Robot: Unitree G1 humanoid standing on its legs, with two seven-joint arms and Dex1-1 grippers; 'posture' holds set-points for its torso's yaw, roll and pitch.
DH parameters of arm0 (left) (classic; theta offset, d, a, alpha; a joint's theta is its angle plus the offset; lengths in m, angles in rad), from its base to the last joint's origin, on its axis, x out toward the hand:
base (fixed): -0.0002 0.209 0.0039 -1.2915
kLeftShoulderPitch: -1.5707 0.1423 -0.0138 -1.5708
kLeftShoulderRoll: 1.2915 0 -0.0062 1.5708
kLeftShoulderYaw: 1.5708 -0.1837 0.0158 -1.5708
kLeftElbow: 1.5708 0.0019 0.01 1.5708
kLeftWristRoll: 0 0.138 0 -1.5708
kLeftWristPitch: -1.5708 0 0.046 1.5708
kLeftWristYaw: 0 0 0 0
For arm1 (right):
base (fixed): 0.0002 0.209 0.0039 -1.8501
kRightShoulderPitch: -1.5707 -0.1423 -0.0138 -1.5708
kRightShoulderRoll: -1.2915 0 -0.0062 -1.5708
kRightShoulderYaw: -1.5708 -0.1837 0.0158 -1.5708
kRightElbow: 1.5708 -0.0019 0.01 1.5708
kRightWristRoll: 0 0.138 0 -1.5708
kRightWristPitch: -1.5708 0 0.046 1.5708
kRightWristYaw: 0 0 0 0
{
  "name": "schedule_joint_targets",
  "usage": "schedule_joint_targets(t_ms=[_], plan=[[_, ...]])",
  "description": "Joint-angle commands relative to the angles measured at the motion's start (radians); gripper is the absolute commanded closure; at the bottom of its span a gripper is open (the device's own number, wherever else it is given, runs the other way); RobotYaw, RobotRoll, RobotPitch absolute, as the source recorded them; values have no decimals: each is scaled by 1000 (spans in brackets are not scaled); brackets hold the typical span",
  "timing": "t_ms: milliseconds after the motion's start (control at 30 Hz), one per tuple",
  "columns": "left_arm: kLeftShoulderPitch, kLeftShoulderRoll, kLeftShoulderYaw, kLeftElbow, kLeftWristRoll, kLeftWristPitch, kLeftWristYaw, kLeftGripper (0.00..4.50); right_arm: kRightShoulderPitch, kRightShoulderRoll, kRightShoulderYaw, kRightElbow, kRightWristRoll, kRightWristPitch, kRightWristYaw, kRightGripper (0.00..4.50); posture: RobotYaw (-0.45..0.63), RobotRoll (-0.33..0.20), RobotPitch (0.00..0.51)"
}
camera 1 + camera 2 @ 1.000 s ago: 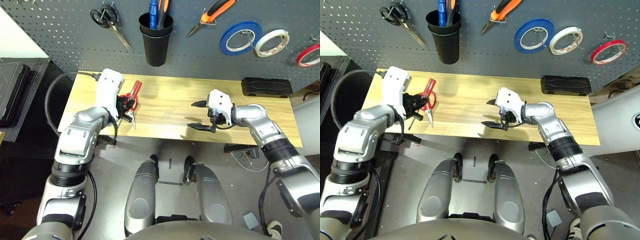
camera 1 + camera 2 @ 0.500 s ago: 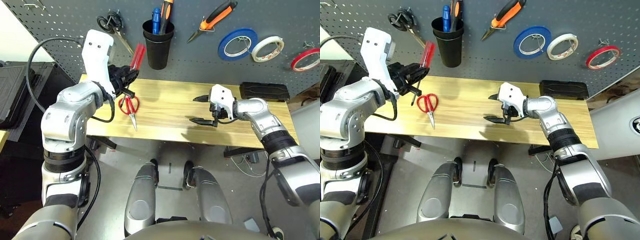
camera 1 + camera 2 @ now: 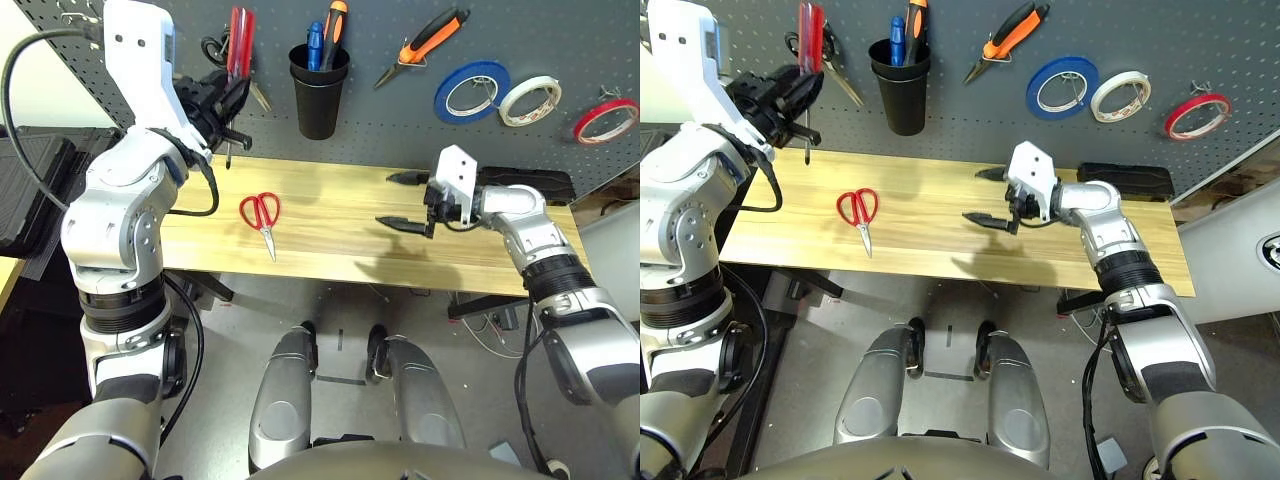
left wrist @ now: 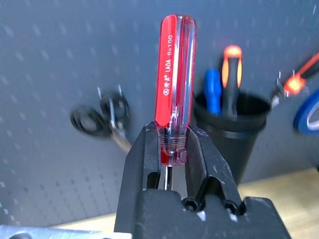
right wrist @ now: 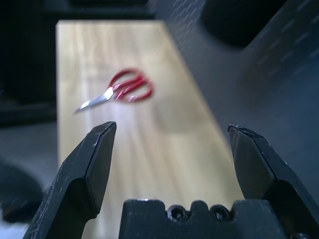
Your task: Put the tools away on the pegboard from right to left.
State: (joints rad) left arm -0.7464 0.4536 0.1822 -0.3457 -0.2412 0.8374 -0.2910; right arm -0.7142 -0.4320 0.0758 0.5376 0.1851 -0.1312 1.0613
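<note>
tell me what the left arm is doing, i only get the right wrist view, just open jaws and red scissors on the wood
Observer: The left gripper has its jaws shut on the red-handled screwdriver, handle upward.
Operator: where is it holding that
Observer: Up in front of the pegboard, to the left of the black cup.
Operator: anything hung on the board already
Observer: The orange-and-black pliers and the red tape ring hang on the pegboard.
</note>
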Motion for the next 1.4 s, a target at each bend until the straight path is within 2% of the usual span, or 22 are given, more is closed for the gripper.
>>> schedule_joint_targets(t_ms=[33,267,600,967,1400], plan=[[-24,-7,1,20,-2,-44,10,3795,9,-1,-29,-37,18,32,-32,0,147,0,143],[-93,-45,-12,97,-11,-117,12,3795,13,19,-72,-107,60,89,-94,0,121,0,146],[-201,-135,12,249,4,-302,92,3795,26,33,-117,-193,126,189,-153,0,83,0,155],[-318,-214,27,471,29,-555,204,3795,44,35,-115,-220,126,195,-186,0,69,0,160],[-388,-339,6,648,30,-718,239,3795,56,27,-108,-229,117,200,-198,0,46,0,168]])
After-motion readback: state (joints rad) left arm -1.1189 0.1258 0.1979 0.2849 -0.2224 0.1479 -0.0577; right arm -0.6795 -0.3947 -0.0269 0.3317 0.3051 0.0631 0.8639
